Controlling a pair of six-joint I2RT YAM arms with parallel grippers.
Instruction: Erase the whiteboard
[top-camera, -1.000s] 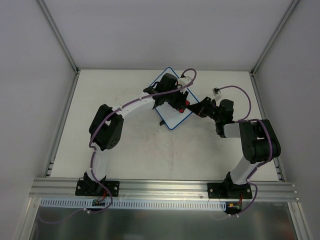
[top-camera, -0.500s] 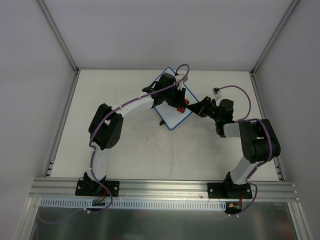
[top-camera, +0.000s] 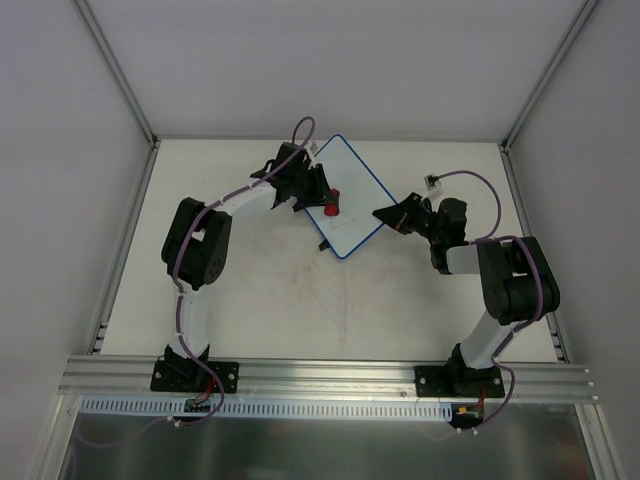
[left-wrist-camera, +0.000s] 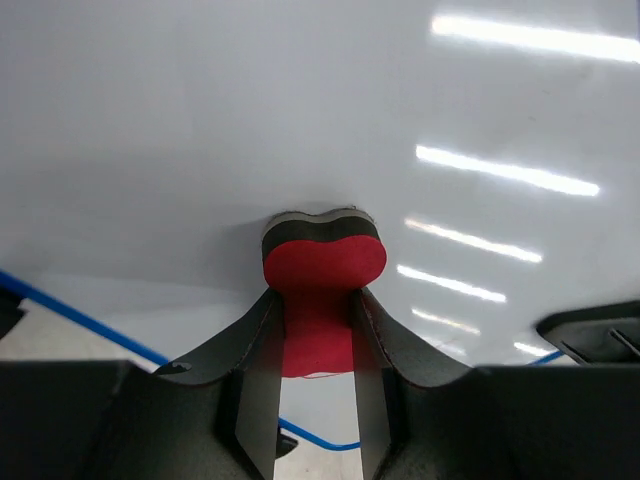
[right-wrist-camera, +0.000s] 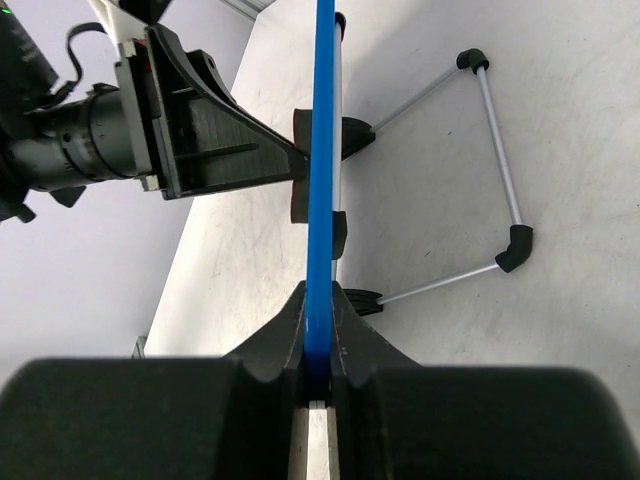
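You are working inside a booth of pale, matte wall panels (top-camera: 320, 70), with a ribbed aluminium rail (top-camera: 330, 375) running across the near edge of the table (top-camera: 260, 290), whose off-white top is showing faint scuffs. The whiteboard (top-camera: 355, 195) is sitting toward the far middle of that table, between the two arms, with one corner pointing away from you. Its face is looking glossy and is throwing back streaks of light, and a thin blue rim is running round it. Your left claw (left-wrist-camera: 315, 300) is closing its two dark, flat-sided fingers on the red eraser (left-wrist-camera: 322, 262), a soft-looking block with a darker layer at its end, and that end is pressing against the white face. Your right claw (right-wrist-camera: 318, 345) is gripping the board's blue rim edge-on, nearly closed, with only the rim's thickness between its fingers. On the far side of the board from the eraser, a thin silvery wire frame (right-wrist-camera: 500, 150) with black corner pieces is resting on the table and running in to the two black tabs (right-wrist-camera: 352, 135) on the board's edge. How steeply the board is leaning, you cannot tell. A small white-and-black part (top-camera: 432, 182) is mounted on the right arm, too small to identify.
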